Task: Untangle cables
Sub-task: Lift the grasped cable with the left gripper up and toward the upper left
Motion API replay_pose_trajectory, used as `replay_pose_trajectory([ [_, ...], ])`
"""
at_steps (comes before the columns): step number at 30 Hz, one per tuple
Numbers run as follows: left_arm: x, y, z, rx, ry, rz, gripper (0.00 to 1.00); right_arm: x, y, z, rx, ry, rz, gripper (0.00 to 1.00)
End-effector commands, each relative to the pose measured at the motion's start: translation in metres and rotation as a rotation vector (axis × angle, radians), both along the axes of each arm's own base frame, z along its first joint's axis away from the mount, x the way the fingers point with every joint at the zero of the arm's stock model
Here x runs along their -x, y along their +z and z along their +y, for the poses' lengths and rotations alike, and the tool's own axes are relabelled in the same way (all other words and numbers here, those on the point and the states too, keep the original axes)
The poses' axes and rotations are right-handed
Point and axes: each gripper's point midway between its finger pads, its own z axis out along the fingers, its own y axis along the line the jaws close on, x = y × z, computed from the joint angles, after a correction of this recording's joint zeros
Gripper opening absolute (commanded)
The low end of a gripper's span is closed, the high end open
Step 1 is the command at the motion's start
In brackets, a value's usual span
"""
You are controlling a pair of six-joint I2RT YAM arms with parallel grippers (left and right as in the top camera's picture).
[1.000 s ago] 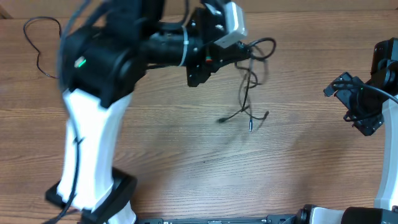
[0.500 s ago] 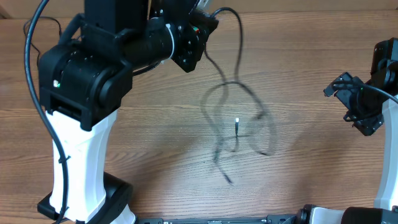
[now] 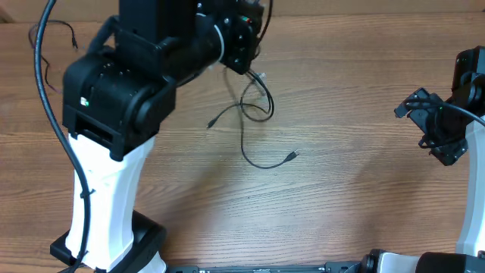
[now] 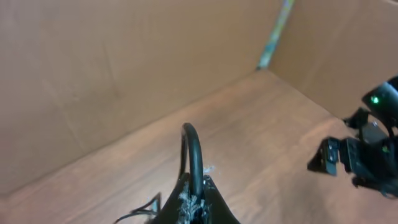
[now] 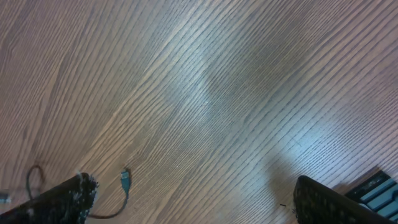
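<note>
Hauling higher could cinch the loop in the cables tight, or slip them from the grip. Their plug rests on the worktop nearer than the left claw, tip toward the wide-open, empty right claw. The long axis runs away to the left claw, pinched shut on them.

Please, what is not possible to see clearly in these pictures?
1. Left wrist: the bottom edge cuts off the left end effector, so its grip on the cables is unseen.
2. Overhead: the left arm covers that same grip.
3. Overhead: the cables' crossings are too thin to count.
4. Right wrist: the plug is too small to identify.
</note>
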Motion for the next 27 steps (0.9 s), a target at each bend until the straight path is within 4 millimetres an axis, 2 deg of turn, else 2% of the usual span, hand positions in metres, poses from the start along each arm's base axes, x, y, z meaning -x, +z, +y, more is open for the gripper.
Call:
replay_pose_trajectory([
  [1, 0.002, 0.025, 0.002, 0.043, 0.055, -0.08, 0.04, -0.002, 0.003, -0.002, 0.005, -0.006, -0.013, 1.0],
  [6, 0.009, 0.045, 0.006, 0.169, 0.086, -0.065, 0.04, -0.002, 0.003, -0.002, 0.005, -0.006, -0.014, 1.0],
  [9, 0.017, 0.055, -0.003, 0.251, 0.034, -0.04, 0.04, -0.002, 0.003, -0.002, 0.005, -0.006, -0.014, 1.0],
  [12, 0.035, 0.082, -0.016, 0.324, -0.09, -0.101, 0.04, -0.002, 0.003, -0.002, 0.005, -0.006, -0.014, 1.0],
  [15, 0.045, 0.113, -0.011, 0.384, -0.113, -0.198, 0.04, -0.002, 0.003, -0.002, 0.005, -0.006, -0.014, 1.0],
  [18, 0.054, 0.128, -0.005, 0.376, -0.118, -0.276, 0.04, -0.002, 0.003, -0.002, 0.005, -0.006, -0.013, 1.0],
  [20, 0.054, 0.119, -0.003, 0.268, -0.118, -0.325, 0.04, -0.002, 0.003, -0.002, 0.005, -0.006, -0.014, 1.0],
  [24, 0.024, 0.068, 0.013, 0.063, 0.069, -0.242, 0.04, -0.002, 0.003, -0.002, 0.005, -0.006, -0.013, 1.0],
  [25, 0.019, 0.061, 0.015, 0.041, 0.099, -0.226, 0.04, -0.002, 0.003, -0.002, 0.005, -0.006, -0.013, 1.0],
  [27, 0.018, 0.062, 0.011, 0.064, 0.097, -0.218, 0.04, -0.002, 0.003, -0.002, 0.005, -0.006, -0.014, 1.0],
])
